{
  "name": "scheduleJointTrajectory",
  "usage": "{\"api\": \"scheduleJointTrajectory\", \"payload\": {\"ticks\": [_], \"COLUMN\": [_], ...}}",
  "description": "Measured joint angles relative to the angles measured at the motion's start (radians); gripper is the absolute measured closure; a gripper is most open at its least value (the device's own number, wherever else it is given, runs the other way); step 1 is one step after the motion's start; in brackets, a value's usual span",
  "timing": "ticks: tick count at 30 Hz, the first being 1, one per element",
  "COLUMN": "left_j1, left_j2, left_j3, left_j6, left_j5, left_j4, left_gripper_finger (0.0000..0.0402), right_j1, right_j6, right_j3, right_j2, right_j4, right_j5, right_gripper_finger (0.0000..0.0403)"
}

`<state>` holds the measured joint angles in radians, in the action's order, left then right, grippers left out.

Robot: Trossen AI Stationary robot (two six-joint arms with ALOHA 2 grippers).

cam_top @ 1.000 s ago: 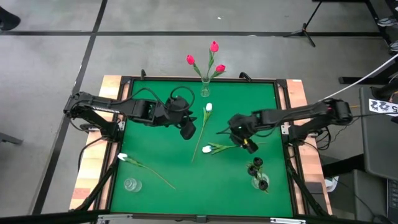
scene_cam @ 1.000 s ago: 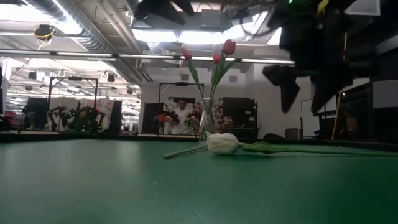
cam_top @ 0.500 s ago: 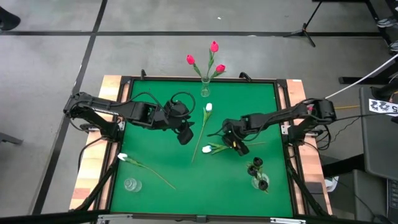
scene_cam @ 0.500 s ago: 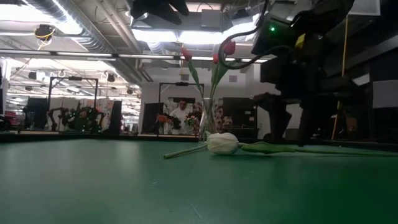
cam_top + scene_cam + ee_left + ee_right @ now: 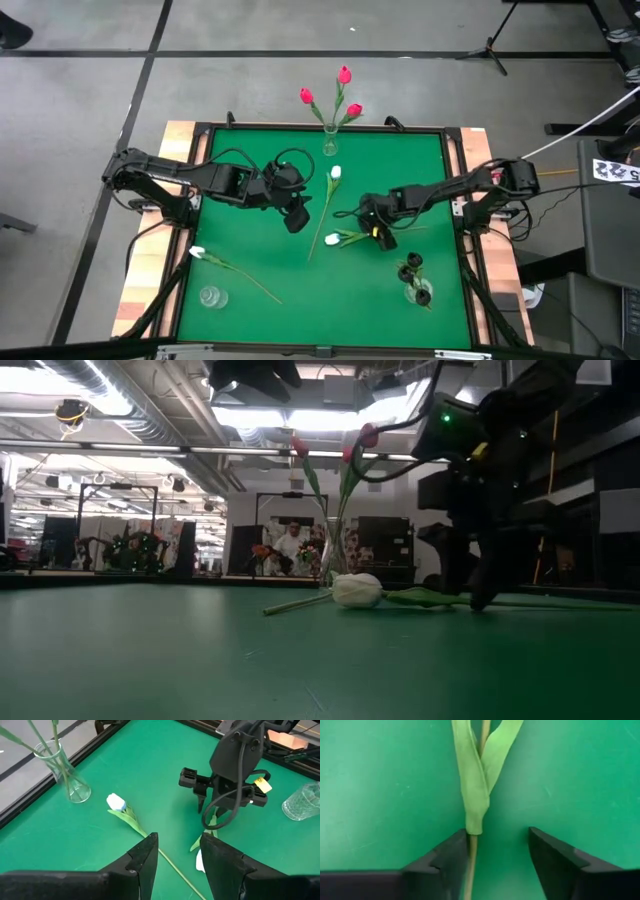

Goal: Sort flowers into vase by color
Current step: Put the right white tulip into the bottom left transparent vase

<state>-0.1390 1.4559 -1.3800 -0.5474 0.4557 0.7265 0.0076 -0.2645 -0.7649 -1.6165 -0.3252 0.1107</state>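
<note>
My right gripper (image 5: pixel 378 233) (image 5: pixel 497 865) is down at the table, open, its fingers on either side of the green stem (image 5: pixel 471 862) of a white tulip (image 5: pixel 333 240) (image 5: pixel 357 590) that lies flat right of centre. My left gripper (image 5: pixel 298 214) (image 5: pixel 177 860) hangs open and empty above the table's middle. Another white tulip (image 5: pixel 335 172) lies at centre, a third (image 5: pixel 197 252) near the left edge. Pink tulips (image 5: pixel 344 76) stand in a glass vase (image 5: pixel 330 143) at the far edge. Black tulips (image 5: pixel 413 262) stand in a vase (image 5: pixel 417 291) at near right. My right gripper comes from above, slanting down, its fingers across the lying stem just below the leaves (image 5: pixel 476 820). The stem runs close along one finger (image 5: pixel 447 862); whether that finger touches it I cannot tell. The tulip lies flat on the table.
An empty glass vase (image 5: pixel 210 296) stands near the near left corner. The table's raised black frame (image 5: pixel 300 127) runs round the green mat. Free green surface lies between the left tulip and the centre.
My right gripper has come down to the table and a little toward the left edge, rolling as it went, so that its fingertips now stand at the mat on either side of the white tulip's stem. The tulip has not moved.
</note>
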Motion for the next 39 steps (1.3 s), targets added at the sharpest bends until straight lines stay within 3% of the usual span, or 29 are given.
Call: {"api": "scheduleJointTrajectory", "payload": {"ticks": [11,18,27,30,35,39], "left_j1": [0.000,0.000,-0.014,-0.046,-0.156,-0.272], "left_j2": [0.000,0.000,-0.051,-0.098,-0.208,-0.291], "left_j3": [0.000,0.000,0.001,0.001,0.000,0.066], "left_j6": [0.026,0.025,0.049,0.082,0.198,0.216], "left_j5": [0.000,0.000,0.004,0.066,0.254,0.381], "left_j4": [-0.003,-0.009,-0.128,-0.161,-0.202,-0.257], "left_gripper_finger": [0.0258,0.0258,0.0258,0.0258,0.0258,0.0258], "right_j1": [0.018,0.018,0.018,0.007,-0.042,-0.076], "right_j6": [-0.002,0.000,-0.040,-0.057,-0.083,-0.082], "right_j3": [0.005,-0.009,-0.147,-0.194,-0.254,-0.271], "right_j2": [-0.003,0.015,0.112,0.156,0.218,0.243], "right_j4": [0.035,0.038,0.047,0.047,0.046,0.155], "right_j5": [-0.013,0.024,0.029,0.013,0.012,0.045], "right_gripper_finger": [0.0391,0.0395,0.0398,0.0393,0.0397,0.0395]}}
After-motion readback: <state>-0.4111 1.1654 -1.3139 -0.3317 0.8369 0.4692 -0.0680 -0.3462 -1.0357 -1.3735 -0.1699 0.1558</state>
